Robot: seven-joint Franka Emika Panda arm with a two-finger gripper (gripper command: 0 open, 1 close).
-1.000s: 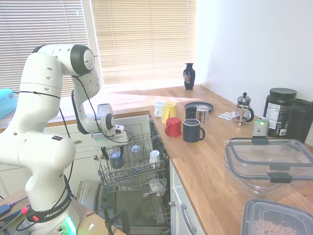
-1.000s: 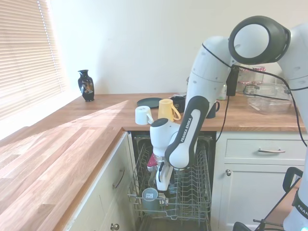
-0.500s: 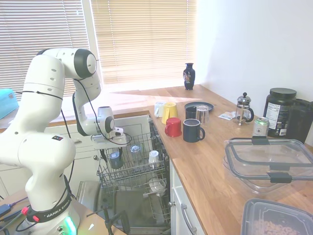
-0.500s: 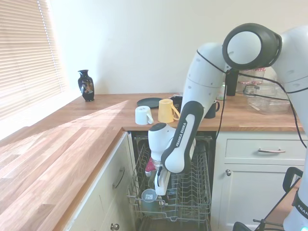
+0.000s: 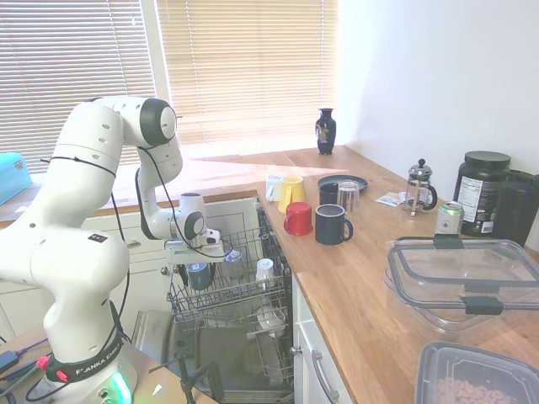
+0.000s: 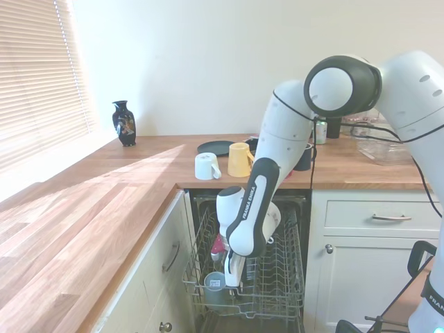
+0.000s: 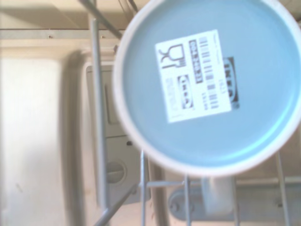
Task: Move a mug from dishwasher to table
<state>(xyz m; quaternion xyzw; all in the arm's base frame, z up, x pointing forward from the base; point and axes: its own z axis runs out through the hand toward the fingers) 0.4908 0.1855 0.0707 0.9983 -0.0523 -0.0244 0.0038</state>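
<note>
1. The grey-blue mug (image 5: 199, 274) sits upside down in the dishwasher's (image 5: 221, 337) upper wire rack (image 6: 274, 277), near its front corner; in the wrist view its base (image 7: 207, 84), with a white barcode label (image 7: 195, 75), fills most of the frame, so I am almost directly above it.
2. My hand (image 5: 195, 263) hangs right over the mug, close to touching it; my fingers are spread wide.
3. I judge I am in the approach, the mug not yet lifted; the worktop (image 5: 354, 278) is well apart, up and to the side.
4. Risks: coming down off-centre, a finger could strike the base and push the mug against the wires; gripping only the smooth rounded wall, it might slip; lifting it crookedly could snag its rim or handle on a tine; the neighbouring glass (image 5: 233, 264) and white cup (image 5: 265, 271) stand near enough to be knocked.
</note>
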